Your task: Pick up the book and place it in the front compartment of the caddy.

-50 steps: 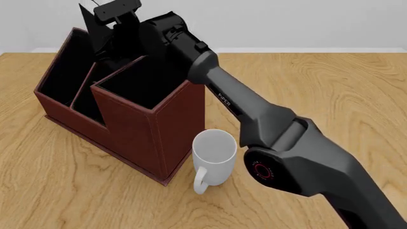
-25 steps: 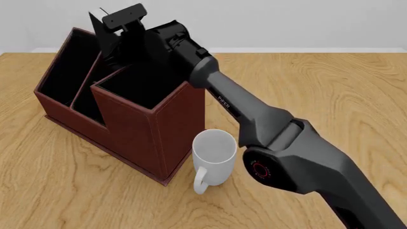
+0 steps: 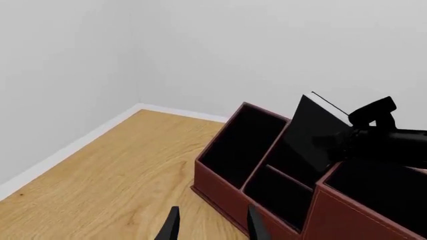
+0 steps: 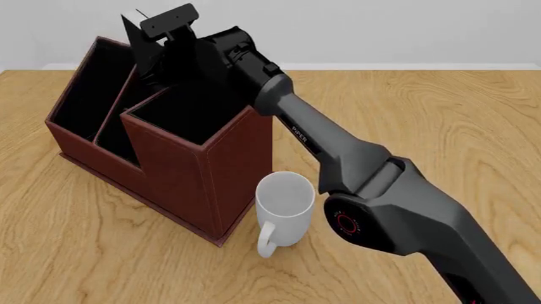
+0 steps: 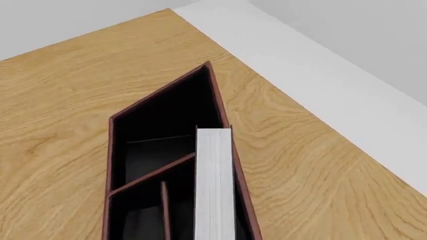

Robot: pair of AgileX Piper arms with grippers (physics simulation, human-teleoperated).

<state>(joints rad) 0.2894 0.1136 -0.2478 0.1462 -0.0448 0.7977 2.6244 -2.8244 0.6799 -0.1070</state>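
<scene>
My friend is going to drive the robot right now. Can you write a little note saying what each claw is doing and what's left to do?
Right gripper: holds the book tilted over the caddy, not in a compartment yet.
Left gripper: open and empty, hanging above the table beside the caddy.
Mug: stands in front of the caddy.
Done: book picked up and carried over.
Left: lower the book into a rear compartment, then let go.

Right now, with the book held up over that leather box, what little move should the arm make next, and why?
Probably lower it a little. The right gripper holds the book above the box, its white page edge showing over the dark slots. It sits over the box's far side, so which slot it enters needs checking first.
</scene>
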